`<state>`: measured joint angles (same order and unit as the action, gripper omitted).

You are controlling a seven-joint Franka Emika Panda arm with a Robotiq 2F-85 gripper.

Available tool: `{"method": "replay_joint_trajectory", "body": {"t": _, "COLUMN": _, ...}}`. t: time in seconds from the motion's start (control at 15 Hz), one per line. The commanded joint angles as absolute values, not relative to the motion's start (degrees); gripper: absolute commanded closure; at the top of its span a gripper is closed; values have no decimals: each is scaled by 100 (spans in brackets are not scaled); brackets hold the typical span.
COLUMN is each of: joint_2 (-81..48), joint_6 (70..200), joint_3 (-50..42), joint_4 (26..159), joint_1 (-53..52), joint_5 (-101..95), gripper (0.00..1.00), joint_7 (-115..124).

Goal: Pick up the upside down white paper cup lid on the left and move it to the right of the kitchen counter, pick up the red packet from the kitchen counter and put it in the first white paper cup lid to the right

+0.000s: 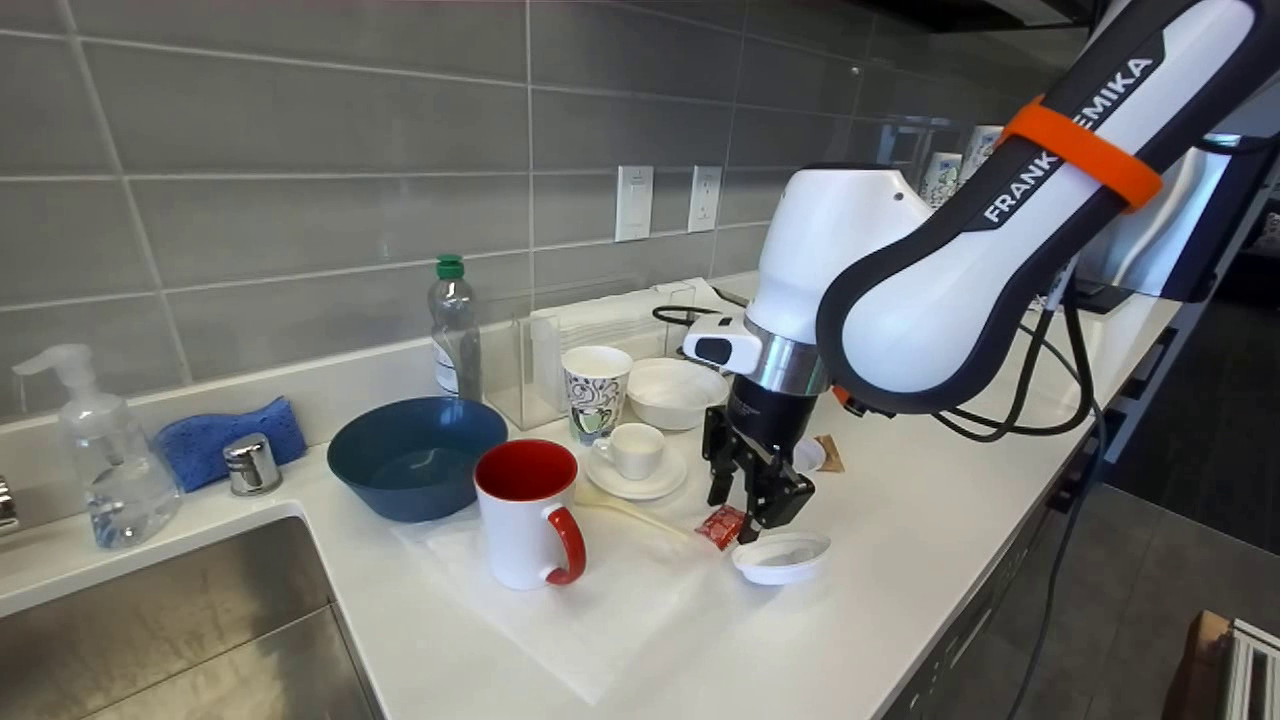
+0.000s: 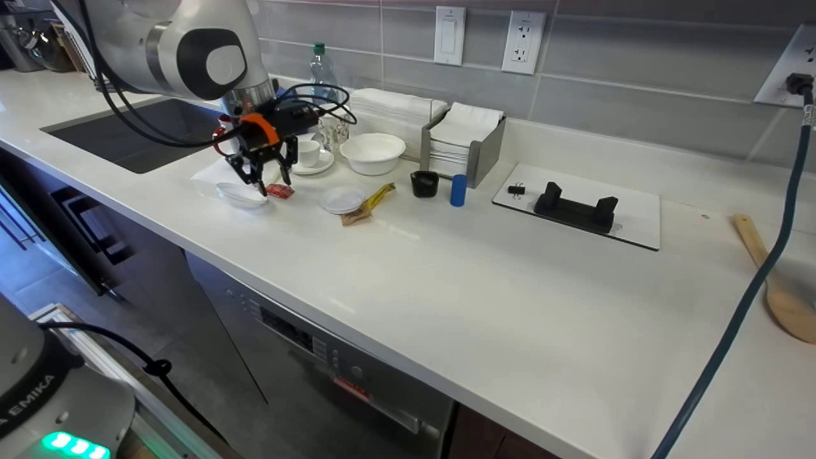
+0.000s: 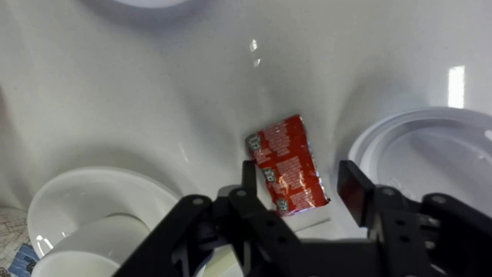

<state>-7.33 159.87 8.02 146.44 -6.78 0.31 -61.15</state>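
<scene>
The red packet (image 3: 290, 165) lies on the white counter (image 2: 478, 287). A white lid (image 1: 782, 558) sits just beside the packet, toward the front edge of the counter. The black gripper (image 3: 298, 175) is down low at the packet. Its two fingers are wide apart, one on each side of the packet. A gap shows between the packet and the finger by the lid, but I cannot tell if the other finger touches the packet.

In an exterior view, a second lid (image 2: 341, 200) lies to the right of the packet. A brown packet (image 2: 355, 218) and a yellow packet (image 2: 382, 194) lie on that same side of the red packet, a bit farther off.

A small white cup (image 1: 636, 454) stands on a saucer (image 1: 640, 489) near the red packet, on the side toward the wall (image 1: 350, 235). Farther that way are a paper cup (image 1: 596, 390) with swirls and a white bowl (image 1: 672, 400).

A pale stick (image 1: 635, 511) lies with one end near the packet. In an exterior view, a white mug (image 1: 512, 545) stands to the left of the packet, and a blue bowl (image 1: 420, 465) sits farther left.
</scene>
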Motion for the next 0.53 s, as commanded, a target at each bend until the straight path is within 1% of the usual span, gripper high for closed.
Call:
{"method": "replay_joint_trajectory", "body": {"t": 0.0, "joint_2": -791, "joint_6": 16136, "joint_3": 931, "joint_4": 14603, "joint_1": -528, "joint_5": -22, "gripper": 33, "joint_7": -6258}}
{"method": "replay_joint_trajectory", "body": {"t": 0.07, "joint_2": -793, "joint_6": 16138, "joint_3": 932, "joint_4": 14602, "joint_1": -522, "joint_5": -42, "gripper": 36, "joint_7": -6261}}
{"method": "replay_joint_trajectory", "body": {"t": 0.33, "joint_2": -788, "joint_6": 16156, "joint_3": 964, "joint_4": 14604, "joint_1": -490, "joint_5": 11, "gripper": 36, "joint_7": -6414}}
{"method": "replay_joint_trajectory", "body": {"t": 0.4, "joint_2": -757, "joint_6": 16181, "joint_3": 955, "joint_4": 14617, "joint_1": -486, "joint_5": -12, "gripper": 36, "joint_7": -6411}}
{"method": "replay_joint_trajectory", "body": {"t": 0.47, "joint_2": -736, "joint_6": 16193, "joint_3": 942, "joint_4": 14624, "joint_1": -481, "joint_5": -42, "gripper": 32, "joint_7": -6401}}
